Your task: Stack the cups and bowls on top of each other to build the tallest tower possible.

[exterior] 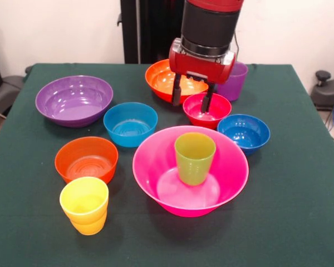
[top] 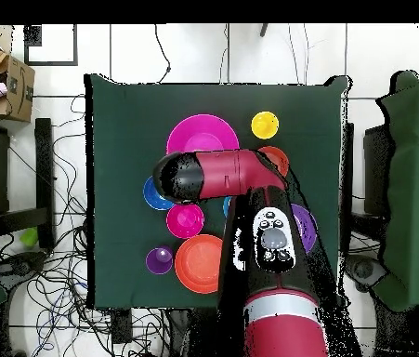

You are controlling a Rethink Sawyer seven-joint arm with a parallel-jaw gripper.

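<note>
On the table (exterior: 300, 222), a yellow cup (exterior: 84, 204) waits at seven o'clock; the green cup (exterior: 195, 157) stands inside the pink bowl (exterior: 234, 167). Beyond, at one o'clock, the gripper (exterior: 193, 95) straddles the red bowl's (exterior: 217, 114) near rim, jaws wide; closing squarely should secure it.

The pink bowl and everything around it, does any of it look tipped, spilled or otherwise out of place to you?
Nothing stands out. The lime green cup stands upright inside the big pink bowl; the other bowls and cups sit upright and separate on the table.

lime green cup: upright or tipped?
Upright. The lime green cup stands mouth-up inside the big pink bowl, its rim level.
</note>
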